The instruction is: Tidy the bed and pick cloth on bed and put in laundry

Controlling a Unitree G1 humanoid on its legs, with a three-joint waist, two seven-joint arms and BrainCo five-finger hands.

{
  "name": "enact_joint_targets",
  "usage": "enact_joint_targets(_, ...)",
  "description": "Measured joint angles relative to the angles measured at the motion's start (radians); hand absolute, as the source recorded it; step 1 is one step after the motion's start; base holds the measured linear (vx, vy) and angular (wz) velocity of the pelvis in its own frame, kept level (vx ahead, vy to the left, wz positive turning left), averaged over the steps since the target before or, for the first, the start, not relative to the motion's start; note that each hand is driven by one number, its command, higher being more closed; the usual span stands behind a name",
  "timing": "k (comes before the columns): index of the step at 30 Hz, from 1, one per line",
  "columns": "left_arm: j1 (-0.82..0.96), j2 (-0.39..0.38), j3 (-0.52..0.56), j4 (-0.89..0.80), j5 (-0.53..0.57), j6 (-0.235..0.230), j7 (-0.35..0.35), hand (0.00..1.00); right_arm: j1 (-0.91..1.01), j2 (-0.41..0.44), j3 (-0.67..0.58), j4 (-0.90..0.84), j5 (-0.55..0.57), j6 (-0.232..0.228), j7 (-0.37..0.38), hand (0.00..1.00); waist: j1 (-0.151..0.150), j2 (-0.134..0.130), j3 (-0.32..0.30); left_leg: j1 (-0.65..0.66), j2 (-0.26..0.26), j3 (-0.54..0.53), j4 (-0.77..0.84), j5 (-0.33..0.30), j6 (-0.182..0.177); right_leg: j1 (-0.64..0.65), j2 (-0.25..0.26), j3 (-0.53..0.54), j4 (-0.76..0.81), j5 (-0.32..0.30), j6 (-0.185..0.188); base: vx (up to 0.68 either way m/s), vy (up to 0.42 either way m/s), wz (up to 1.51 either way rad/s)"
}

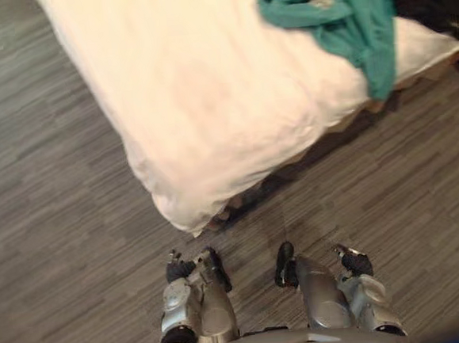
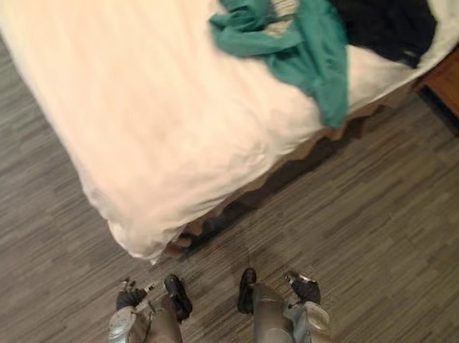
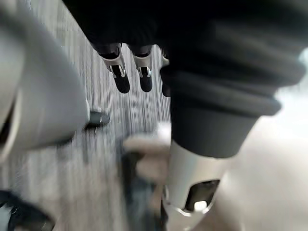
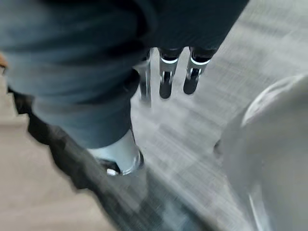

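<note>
The bed (image 1: 208, 102) stands on the floor (image 1: 51, 233), one corner pointing toward the robot. On the bed, toward its right side, lies the near cloth (image 1: 357, 18), one end hanging over the bed's right-hand edge. The far cloth (image 2: 380, 9) lies on the bed just behind it, touching it. A stand (image 2: 455, 90) sits on the floor beside that edge. The left hand (image 1: 177, 268) hangs before the bed's corner, and the right hand (image 1: 353, 263) further right.
</note>
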Motion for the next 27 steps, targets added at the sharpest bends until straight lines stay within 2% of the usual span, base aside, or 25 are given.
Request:
enact_joint_targets(4, 0.005, 0.002, -0.058, 0.027, 0.064, 0.004, 0.002, 0.00, 0.005, -0.009, -0.006, 0.052, -0.076, 0.014, -0.008, 0.00, 0.006, 0.016, -0.033, 0.026, 0.004, -0.015, 0.046, 0.009, -0.012, 0.081, 0.007, 0.011, -0.086, 0.051, 0.013, 0.01, 0.030, -0.10)
enact_joint_targets(7, 0.006, 0.003, -0.086, 0.028, 0.086, 0.011, 0.009, 0.00, 0.005, -0.026, -0.023, 0.078, -0.087, 0.025, -0.007, 0.00, 0.010, 0.038, -0.046, 0.021, -0.020, -0.105, 0.123, -0.008, -0.034, 0.085, -0.020, 0.049, -0.088, 0.077, 0.029, 0.00, -0.010, -0.47)
enact_joint_targets(9, 0.023, 0.002, -0.083, 0.037, 0.101, 0.021, 0.015, 0.00, 0.008, -0.033, -0.054, 0.081, -0.087, 0.040, -0.007, 0.00, 0.018, 0.063, -0.061, 0.022, -0.021, -0.214, 0.262, -0.098, -0.033, 0.079, -0.027, 0.120, -0.093, 0.097, 0.038, 0.09, -0.030, -1.00)
enact_joint_targets(10, 0.029, 0.002, -0.083, 0.050, 0.101, 0.021, 0.015, 0.00, 0.012, -0.034, -0.064, 0.081, -0.087, 0.041, -0.007, 0.00, 0.019, 0.065, -0.066, 0.023, -0.023, -0.251, 0.306, -0.122, -0.037, 0.078, -0.026, 0.138, -0.095, 0.103, 0.043, 0.05, 0.123, -1.02)
enact_joint_targets(11, 0.034, 0.002, -0.087, 0.080, 0.101, 0.023, 0.013, 0.00, 0.025, -0.040, -0.072, 0.080, -0.085, 0.046, -0.007, 0.00, 0.013, 0.083, -0.094, 0.031, -0.031, -0.326, 0.346, -0.156, -0.040, 0.071, -0.023, 0.170, -0.110, 0.118, 0.049, -0.03, 0.264, -0.89)
enact_joint_targets(12, 0.036, 0.003, -0.088, 0.102, 0.101, 0.023, 0.014, 0.00, 0.026, -0.042, -0.076, 0.080, -0.087, 0.049, -0.007, 0.00, -0.002, 0.097, -0.119, 0.046, -0.059, -0.389, 0.319, -0.197, -0.049, 0.072, -0.018, 0.193, -0.146, 0.148, 0.069, -0.09, 0.333, -0.92)
enact_joint_targets(14, 0.047, 0.008, -0.102, 0.110, 0.101, 0.024, 0.014, 0.00, 0.028, -0.041, -0.074, 0.096, -0.088, 0.053, -0.003, 0.00, -0.008, 0.085, -0.157, 0.082, -0.095, -0.418, 0.224, -0.230, -0.047, 0.072, -0.025, 0.210, -0.219, 0.187, 0.078, -0.07, 0.242, -0.56)
enact_joint_targets(16, 0.038, 0.036, -0.136, 0.111, 0.108, 0.023, 0.015, 0.00, 0.032, -0.016, -0.074, 0.106, -0.089, 0.058, 0.000, 0.00, -0.027, 0.042, -0.184, 0.108, -0.133, -0.401, 0.084, -0.253, -0.027, 0.039, -0.057, 0.201, -0.246, 0.227, 0.072, -0.13, 0.211, -0.18)
enact_joint_targets(17, 0.030, 0.053, -0.161, 0.115, 0.114, 0.025, 0.017, 0.00, 0.034, 0.009, -0.079, 0.109, -0.088, 0.059, 0.000, 0.00, -0.025, -0.003, -0.183, 0.105, -0.156, -0.373, 0.081, -0.244, -0.021, 0.019, -0.082, 0.207, -0.237, 0.277, 0.073, -0.19, 0.141, -0.31)
enact_joint_targets(18, 0.040, 0.054, -0.166, 0.125, 0.124, 0.026, 0.020, 0.00, 0.041, 0.015, -0.082, 0.108, -0.088, 0.060, 0.000, 0.00, -0.023, -0.017, -0.189, 0.109, -0.165, -0.350, 0.088, -0.245, -0.019, 0.014, -0.085, 0.212, -0.235, 0.289, 0.070, -0.20, 0.100, -0.63)
enact_joint_targets(19, 0.039, 0.057, -0.170, 0.138, 0.149, 0.025, 0.022, 0.00, 0.051, 0.022, -0.082, 0.107, -0.088, 0.059, 0.000, 0.00, -0.024, -0.027, -0.196, 0.114, -0.171, -0.312, 0.087, -0.242, -0.012, 0.001, -0.094, 0.204, -0.239, 0.290, 0.047, -0.12, 0.064, -0.70)
enact_joint_targets(20, 0.035, 0.057, -0.171, 0.141, 0.151, 0.025, 0.022, 0.00, 0.052, 0.021, -0.082, 0.106, -0.088, 0.059, 0.002, 0.00, -0.024, -0.025, -0.199, 0.119, -0.171, -0.289, 0.077, -0.237, -0.003, -0.004, -0.103, 0.172, -0.239, 0.259, 0.028, -0.10, 0.043, -1.06)
enact_joint_targets(21, 0.034, 0.045, -0.172, 0.140, 0.152, 0.028, 0.022, 0.00, 0.042, 0.006, -0.081, 0.107, -0.094, 0.059, 0.004, 0.00, -0.019, 0.007, -0.200, 0.142, -0.142, -0.229, 0.017, -0.206, 0.011, -0.032, -0.111, 0.078, -0.200, 0.196, -0.006, 0.14, -0.039, -1.31)
enact_joint_targets(22, 0.047, 0.041, -0.177, 0.142, 0.155, 0.029, 0.022, 0.00, 0.024, -0.018, -0.090, 0.106, -0.100, 0.059, 0.001, 0.00, -0.023, 0.034, -0.189, 0.172, -0.123, -0.175, -0.026, -0.175, 0.010, -0.077, -0.130, -0.019, 0.003, 0.188, -0.014, 0.28, -0.087, -1.34)
enact_joint_targets(23, 0.046, 0.042, -0.183, 0.141, 0.159, 0.032, 0.022, 0.00, 0.025, -0.022, -0.090, 0.103, -0.106, 0.058, 0.000, 0.00, -0.026, 0.038, -0.187, 0.190, -0.120, -0.152, -0.038, -0.170, 0.008, -0.079, -0.140, -0.049, 0.094, 0.173, -0.024, 0.56, -0.211, -1.25)
enact_joint_targets(24, 0.058, 0.046, -0.184, 0.138, 0.167, 0.037, 0.022, 0.00, 0.035, -0.018, -0.091, 0.101, -0.108, 0.058, -0.001, 0.00, -0.024, 0.032, -0.189, 0.215, -0.121, -0.103, -0.042, -0.169, 0.006, -0.056, -0.161, -0.079, 0.208, 0.094, -0.026, 0.50, -0.245, -1.32)
enact_joint_targets(25, 0.053, 0.052, -0.182, 0.143, 0.170, 0.039, 0.023, 0.00, 0.037, 0.000, -0.092, 0.109, -0.107, 0.057, -0.002, 0.00, -0.022, 0.006, -0.196, 0.235, -0.141, -0.051, -0.038, -0.170, 0.005, -0.059, -0.158, -0.077, 0.200, 0.065, -0.029, 0.40, -0.255, -1.38)
enact_joint_targets(26, 0.046, 0.062, -0.174, 0.151, 0.170, 0.042, 0.023, 0.00, 0.037, 0.000, -0.089, 0.107, -0.107, 0.054, -0.003, 0.00, -0.023, -0.002, -0.190, 0.237, -0.154, -0.051, -0.046, -0.174, 0.019, -0.058, -0.138, -0.069, 0.162, 0.071, -0.024, 0.19, -0.222, -1.53)
enact_joint_targets(27, 0.038, 0.052, -0.170, 0.179, 0.170, 0.044, 0.022, 0.00, 0.028, -0.016, -0.097, 0.120, -0.108, 0.049, -0.004, 0.00, -0.003, 0.056, -0.204, 0.228, -0.159, -0.110, -0.108, -0.174, 0.047, -0.030, -0.059, -0.012, 0.008, 0.134, 0.004, 0.21, -0.156, -1.30)
